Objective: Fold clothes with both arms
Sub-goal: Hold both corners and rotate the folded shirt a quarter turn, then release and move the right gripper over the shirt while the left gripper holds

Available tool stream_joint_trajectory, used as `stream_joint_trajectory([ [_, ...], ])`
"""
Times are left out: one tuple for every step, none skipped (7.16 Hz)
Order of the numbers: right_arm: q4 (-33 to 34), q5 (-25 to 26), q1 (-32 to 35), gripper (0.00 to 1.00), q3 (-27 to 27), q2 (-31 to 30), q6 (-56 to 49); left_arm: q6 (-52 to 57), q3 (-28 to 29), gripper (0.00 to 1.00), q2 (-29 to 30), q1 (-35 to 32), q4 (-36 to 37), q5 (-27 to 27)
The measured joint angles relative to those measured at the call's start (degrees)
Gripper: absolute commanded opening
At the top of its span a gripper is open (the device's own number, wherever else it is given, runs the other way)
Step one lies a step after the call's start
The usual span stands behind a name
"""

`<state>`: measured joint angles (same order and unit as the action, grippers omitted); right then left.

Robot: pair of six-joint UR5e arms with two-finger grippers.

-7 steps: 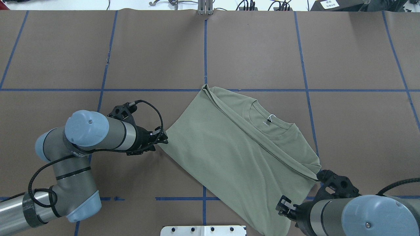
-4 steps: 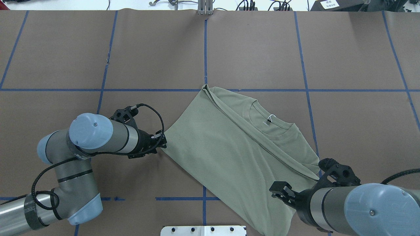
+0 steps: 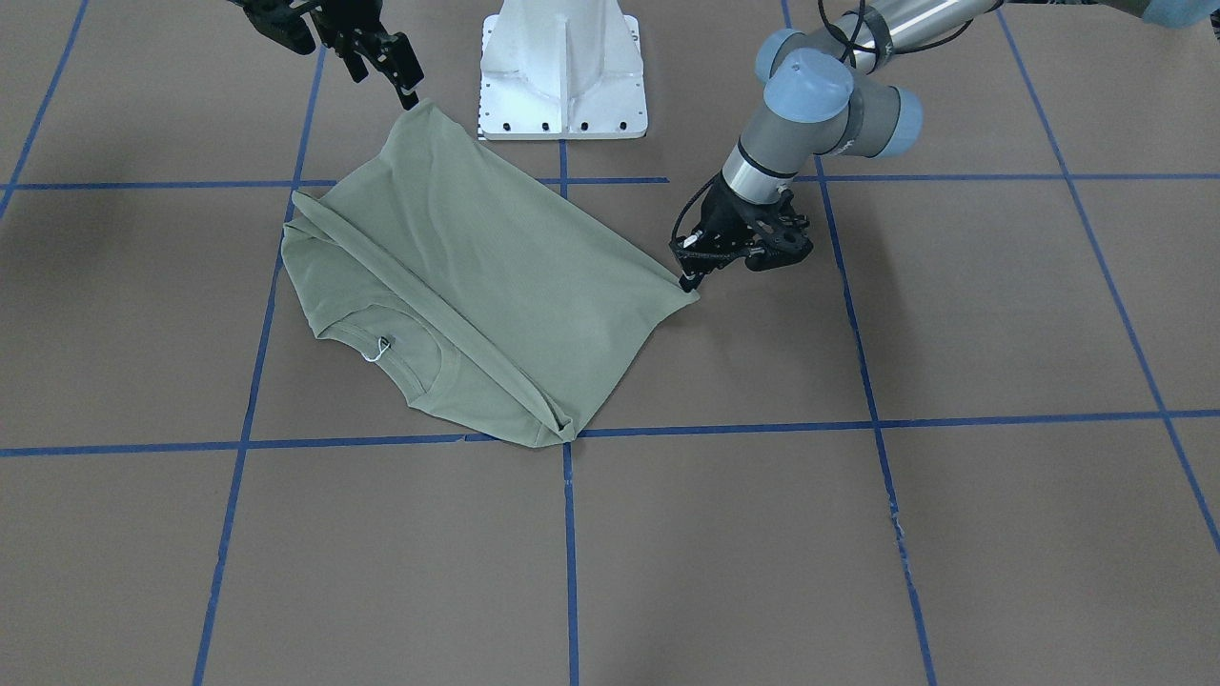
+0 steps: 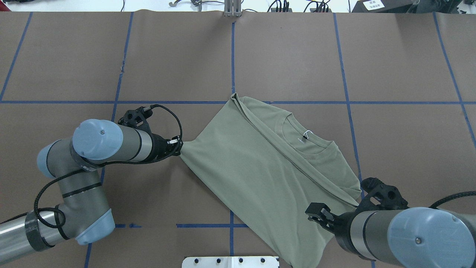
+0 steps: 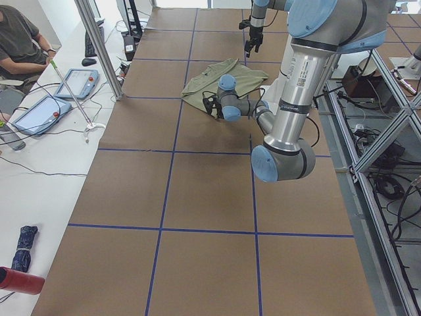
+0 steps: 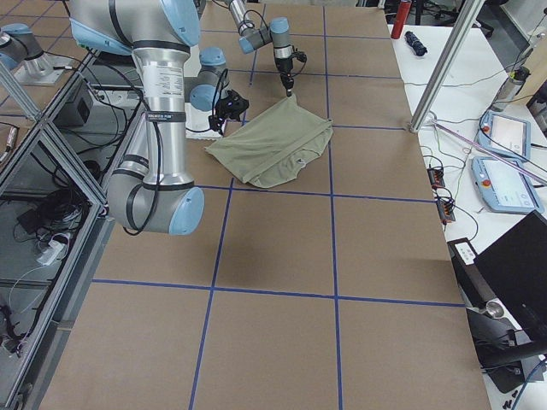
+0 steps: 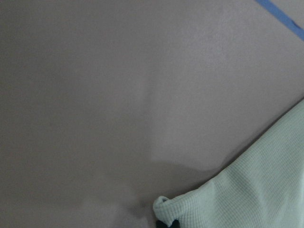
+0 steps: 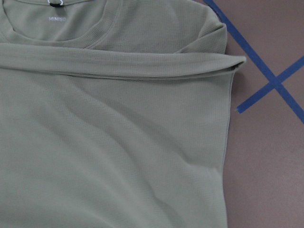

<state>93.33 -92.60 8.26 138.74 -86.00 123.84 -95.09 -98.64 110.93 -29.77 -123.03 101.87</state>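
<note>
L gripper [image 4: 180,146], clamped on the left corner of the shirt [image 4: 260,175], had pulled it a bit left and far vs. 1 s ago, and the cloth there was drawn to a point. The shirt lay half-folded on the desk [image 4: 297,56], centre-right. R gripper [image 4: 316,213] had moved in over the near-right hem; fingers wide apart. A drag to turn the shirt was prob. starting.

In the overhead view you are looking forward and down from behind the white pedestal [image 4: 230,262], and in the front view you are facing it steeply from across the table [image 3: 953,534]; both are taking in the whole shirt [image 4: 260,175]. The two side cameras are looking along the table from opposite ends, far back. The wrist cameras are sitting close, the left over a shirt corner [image 7: 164,209], the right over the shirt's body.
</note>
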Motion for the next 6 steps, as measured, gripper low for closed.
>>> stream_joint_trajectory([
  [0.01,0.27,0.00,1.00,-0.12,0.54,0.00,5.34,0.59,0.00,0.44,-3.27,0.06,-0.56],
  [0.01,0.48,0.39,1.00,-0.30,1.29,0.00,9.80,2.30,0.00,1.73,-6.62,-0.05,-0.76],
  [0.01,0.55,1.39,1.00,-0.57,1.94,-0.04,12.39,6.50,0.00,5.16,-9.47,-0.43,-0.83],
  [0.01,0.57,2.77,1.00,-1.31,2.91,-0.12,13.36,12.79,0.00,9.94,-11.69,-1.91,-0.87],
  [0.04,0.57,4.54,1.00,-2.71,4.76,-0.16,13.69,20.44,0.00,14.90,-13.76,-5.77,-0.93],
  [0.07,0.59,5.91,1.00,-4.17,6.40,-0.17,13.87,29.35,0.00,20.13,-15.55,-10.39,-1.10],
])
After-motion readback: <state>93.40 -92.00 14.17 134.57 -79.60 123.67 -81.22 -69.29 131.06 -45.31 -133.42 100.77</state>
